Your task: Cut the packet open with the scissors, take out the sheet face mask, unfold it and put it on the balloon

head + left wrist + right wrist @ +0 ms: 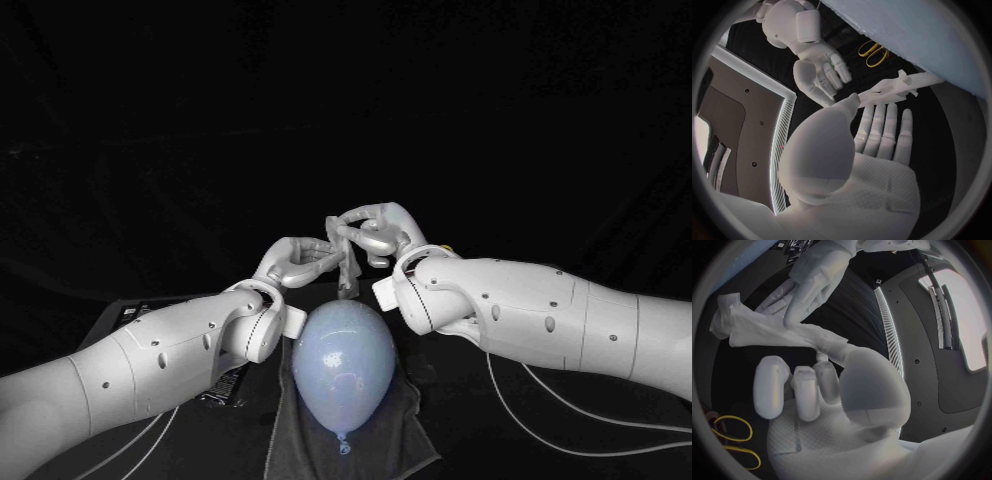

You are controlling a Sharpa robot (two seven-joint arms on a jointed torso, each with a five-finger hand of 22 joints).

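The right hand (836,410) is pinching one end of the white mask (767,332) at its thumb tip, with its other fingers (770,387) curling loosely beneath. The mask is stretching out as a crumpled, twisted strip. The left hand (814,277) is reaching for it partway along, fingers pointing down over it. Yellow-handled scissors (732,432) are lying on the black table (726,400), well apart from the mask.
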